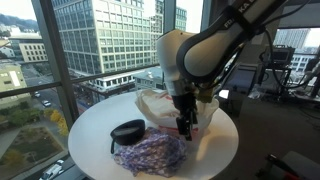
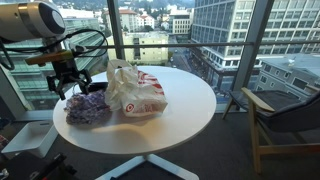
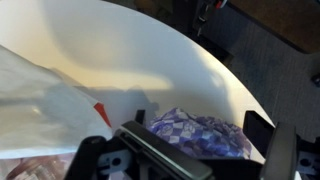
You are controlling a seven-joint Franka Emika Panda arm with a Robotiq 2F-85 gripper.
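Purple checked cloth (image 1: 150,154) lies crumpled beneath wide-spread tool (image 1: 186,126).

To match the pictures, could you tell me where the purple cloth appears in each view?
In an exterior view: the cloth lies bottom centre.
In an exterior view: the cloth lies left of centre.
Wrist view: the cloth lies lower right.
Shared landmark: the white bag beside it.
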